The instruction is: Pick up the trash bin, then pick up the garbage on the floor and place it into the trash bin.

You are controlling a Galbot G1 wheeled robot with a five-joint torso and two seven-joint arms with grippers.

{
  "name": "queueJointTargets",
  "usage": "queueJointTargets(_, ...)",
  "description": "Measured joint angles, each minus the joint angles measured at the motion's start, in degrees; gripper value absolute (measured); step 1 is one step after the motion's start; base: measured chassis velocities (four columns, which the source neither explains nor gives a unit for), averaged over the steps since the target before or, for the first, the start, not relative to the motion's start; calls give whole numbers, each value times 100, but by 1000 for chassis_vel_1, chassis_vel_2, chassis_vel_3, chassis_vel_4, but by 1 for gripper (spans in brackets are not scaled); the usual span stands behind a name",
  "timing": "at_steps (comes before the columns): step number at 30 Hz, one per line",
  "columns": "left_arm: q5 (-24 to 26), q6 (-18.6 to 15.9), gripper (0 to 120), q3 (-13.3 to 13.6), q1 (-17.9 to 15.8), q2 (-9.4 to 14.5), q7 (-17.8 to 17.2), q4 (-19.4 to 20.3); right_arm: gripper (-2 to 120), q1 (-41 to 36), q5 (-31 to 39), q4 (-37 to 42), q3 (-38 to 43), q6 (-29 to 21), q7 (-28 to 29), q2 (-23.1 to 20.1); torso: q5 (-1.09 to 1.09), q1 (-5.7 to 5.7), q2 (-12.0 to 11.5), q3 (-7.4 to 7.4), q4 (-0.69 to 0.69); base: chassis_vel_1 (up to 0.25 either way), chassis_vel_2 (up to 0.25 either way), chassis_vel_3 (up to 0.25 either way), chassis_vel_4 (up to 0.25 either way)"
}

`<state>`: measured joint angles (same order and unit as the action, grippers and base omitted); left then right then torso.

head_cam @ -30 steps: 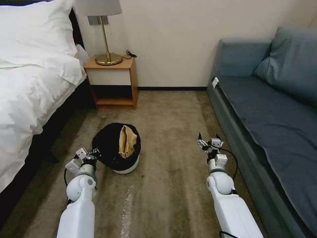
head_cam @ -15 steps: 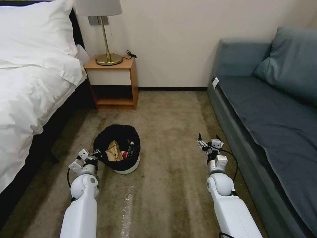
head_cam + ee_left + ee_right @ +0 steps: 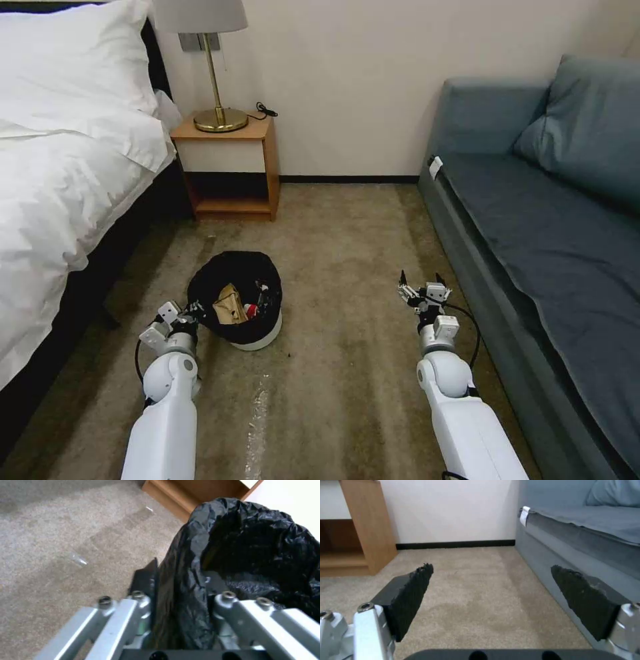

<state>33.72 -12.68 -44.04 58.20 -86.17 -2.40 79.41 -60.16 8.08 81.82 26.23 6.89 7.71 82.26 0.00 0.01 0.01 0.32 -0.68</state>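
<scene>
Currently, trash bin [image 3: 257, 337] sits on carpet [image 3: 347, 373], between bed [image 3: 60, 200] and sofa [image 3: 553, 253], in front of nightstand [image 3: 230, 167]. White body shows at base; black liner [image 3: 227, 267] is draped over rim and down the sides. Bin is upright, mouth facing up toward head cam.

Contents visible in bin: tan paper bag [image 3: 230, 305], a red item [image 3: 249, 309] just beside it, plus some dark bits near the far wall, too small to identify.

L gripper [image 3: 193, 310] is at the bin's rim on the bed side. Left wrist view: liner-covered rim [image 3: 186, 592] runs between the two fingers, one finger [image 3: 146, 580] outside the wall, the other inside the bin. Fingers are opening around the rim w/ plastic between them, i.e. releasing the bin edge.

R gripper [image 3: 421, 283] is held above carpet, near the sofa front, well apart from the bin. Right wrist view: both black pads [image 3: 406, 597] stand wide apart w/ bare carpet between them; nothing held. Sofa base is just beside one pad.

Other: lamp [image 3: 217, 73] w/ brass foot stands on nightstand top. A faint shiny streak [image 3: 255, 413] lies on the carpet between the two arms. Small clear scrap [image 3: 77, 559] on the carpet near the bin in left wrist view; cannot tell what it is.
</scene>
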Motion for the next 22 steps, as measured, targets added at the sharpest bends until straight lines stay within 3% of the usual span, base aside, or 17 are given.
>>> queueJointTargets(2,-20,-17,46,6,0,-4,1,37,93,-1,-9,-19,-6,10,-12,10,-2,0,0,0,-1,0,0,0,0)
queueJointTargets(5,-23,-28,49,8,1,-6,1,59,93,-1,-11,-27,-8,15,-15,15,-2,0,-1,1,-2,0,0,0,0)
queueJointTargets(7,-32,-71,65,24,14,-8,-2,160,93,1,-30,-55,-21,38,-35,34,-5,0,-1,2,-3,0,0,0,0)
queueJointTargets(15,-52,-71,86,20,38,-5,-1,346,93,3,-48,-80,-46,65,-57,49,-2,0,-1,2,-2,0,0,0,0)
queueJointTargets(17,-63,-69,98,22,53,-9,7,451,93,7,-50,-80,-47,70,-65,53,0,0,-1,1,-2,0,0,0,0)
queueJointTargets(22,-78,-64,100,29,83,-11,13,568,93,-2,-51,-80,-45,76,-68,52,0,0,-1,1,-1,0,0,0,0)
